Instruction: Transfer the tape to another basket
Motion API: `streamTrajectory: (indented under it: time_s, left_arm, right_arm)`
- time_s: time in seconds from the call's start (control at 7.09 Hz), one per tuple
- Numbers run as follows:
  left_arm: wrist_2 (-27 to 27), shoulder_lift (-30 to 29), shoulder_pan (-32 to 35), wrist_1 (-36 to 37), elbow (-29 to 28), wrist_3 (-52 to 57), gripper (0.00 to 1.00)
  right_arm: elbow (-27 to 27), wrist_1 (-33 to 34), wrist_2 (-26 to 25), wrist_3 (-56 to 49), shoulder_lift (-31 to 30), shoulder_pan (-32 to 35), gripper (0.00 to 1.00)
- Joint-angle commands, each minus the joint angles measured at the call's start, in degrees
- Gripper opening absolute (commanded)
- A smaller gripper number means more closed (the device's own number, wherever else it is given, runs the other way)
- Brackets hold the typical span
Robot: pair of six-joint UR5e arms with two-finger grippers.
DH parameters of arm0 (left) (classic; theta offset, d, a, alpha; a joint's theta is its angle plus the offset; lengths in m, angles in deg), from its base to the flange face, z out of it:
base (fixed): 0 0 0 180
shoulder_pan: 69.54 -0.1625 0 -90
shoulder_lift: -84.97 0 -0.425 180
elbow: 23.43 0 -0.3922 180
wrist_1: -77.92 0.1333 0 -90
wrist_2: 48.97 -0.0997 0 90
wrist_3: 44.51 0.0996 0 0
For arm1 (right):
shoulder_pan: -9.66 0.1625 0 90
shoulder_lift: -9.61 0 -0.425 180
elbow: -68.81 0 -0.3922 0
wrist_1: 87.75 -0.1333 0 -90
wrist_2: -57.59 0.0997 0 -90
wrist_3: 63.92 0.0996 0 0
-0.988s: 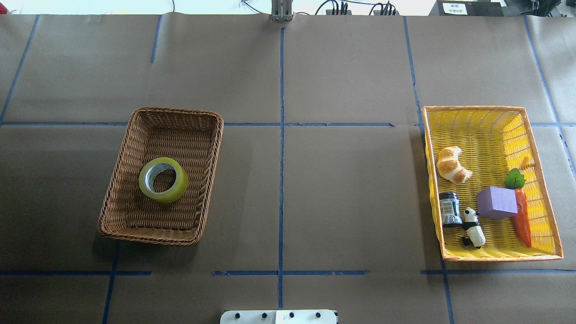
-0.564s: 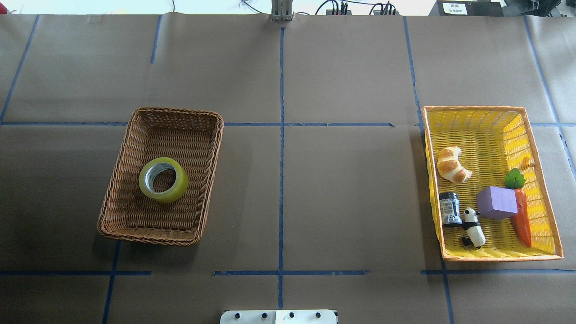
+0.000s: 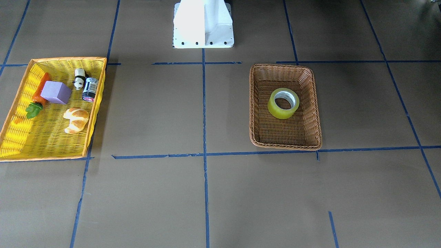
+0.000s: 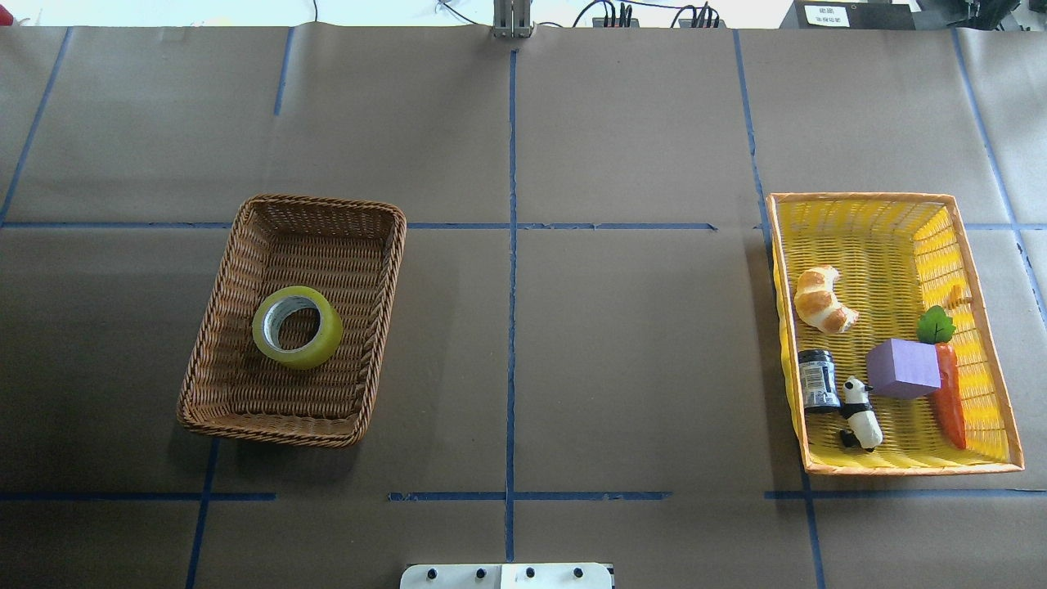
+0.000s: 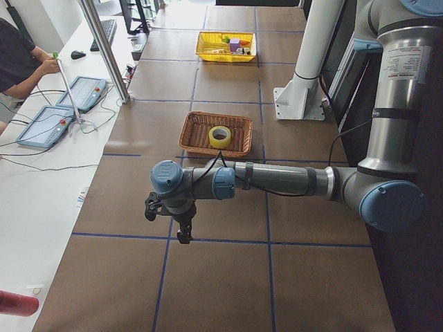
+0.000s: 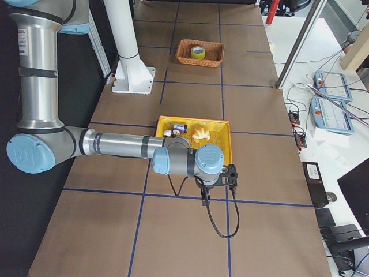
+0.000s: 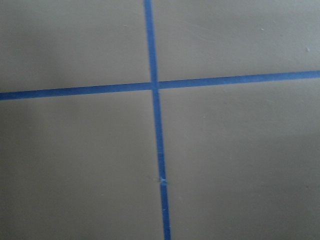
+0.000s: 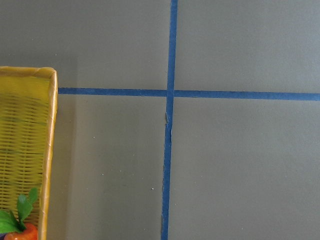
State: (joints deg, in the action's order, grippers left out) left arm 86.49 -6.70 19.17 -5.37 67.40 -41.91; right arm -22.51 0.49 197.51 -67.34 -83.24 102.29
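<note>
Tape [image 4: 328, 339] flat inside brown wicker basket [image 4: 319, 254]

Seen from the robot's side: the wicker basket [image 4: 327, 254] sits on the left half of the table [image 4: 622, 343], and the tape [image 4: 330, 335] lies flat about mid-basket. Well apart, over on the right half, is the plastic basket [image 4: 875, 245]. Inside it the croissant [image 4: 824, 300] is toward the far left. The can [image 4: 818, 379] and panda [image 4: 860, 413] are at the near left, the block [image 4: 903, 368] is just right of them, and the carrot [image 4: 950, 401] is just beside the block's right side.
</note>
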Motion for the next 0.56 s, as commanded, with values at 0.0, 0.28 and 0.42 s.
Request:
streamTrajectory:
  time_s: [0.0, 0.28, 0.42]
  left_arm:
    - [-0.1, 2.3, 0.8, -0.3, 0.6, 0.1, 1.00]
    - [-0.1, 3.2, 0.8, -0.4, 0.7, 1.9, 1.00]
    - [-0.1, 3.2, 0.8, -0.4, 0.7, 2.1, 1.00]
  right_arm:
    - [-0.1, 0.0, 0.2, 0.1, 0.0, 0.0, 1.00]
    - [-0.1, 0.0, 0.2, 0.1, 0.0, 0.0, 1.00]
    - [-0.1, 0.0, 0.2, 0.1, 0.0, 0.0, 1.00]
